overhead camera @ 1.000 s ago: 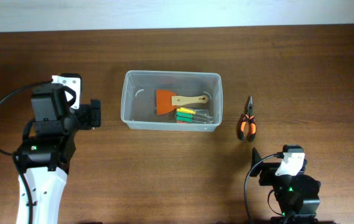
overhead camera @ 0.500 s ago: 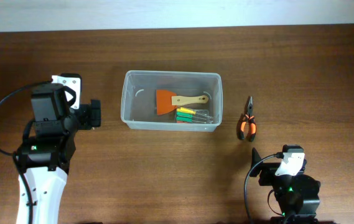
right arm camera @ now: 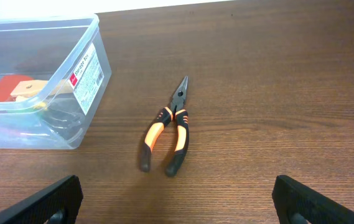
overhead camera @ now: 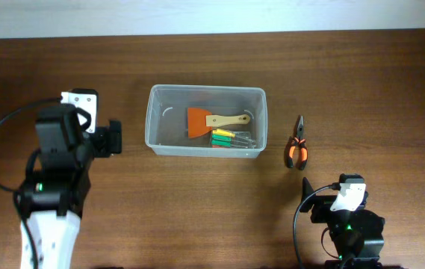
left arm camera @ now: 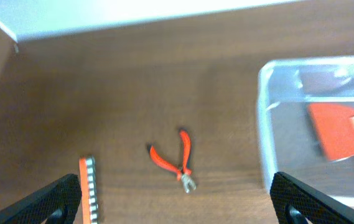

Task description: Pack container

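Container (overhead camera: 197, 150) lies long axis left-right — left fingers (left arm camera: 55, 198) and right fingers (right arm camera: 55, 194) spread wide, empty.

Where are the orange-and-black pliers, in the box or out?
Out. The pliers lie on the table beside the container, not touching it.

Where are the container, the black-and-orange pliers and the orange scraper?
container (overhead camera: 167, 128), overhead view, bare floor at its left end.
black-and-orange pliers (right arm camera: 176, 111), right wrist view, the pivot.
orange scraper (overhead camera: 197, 123), overhead view, the blade.
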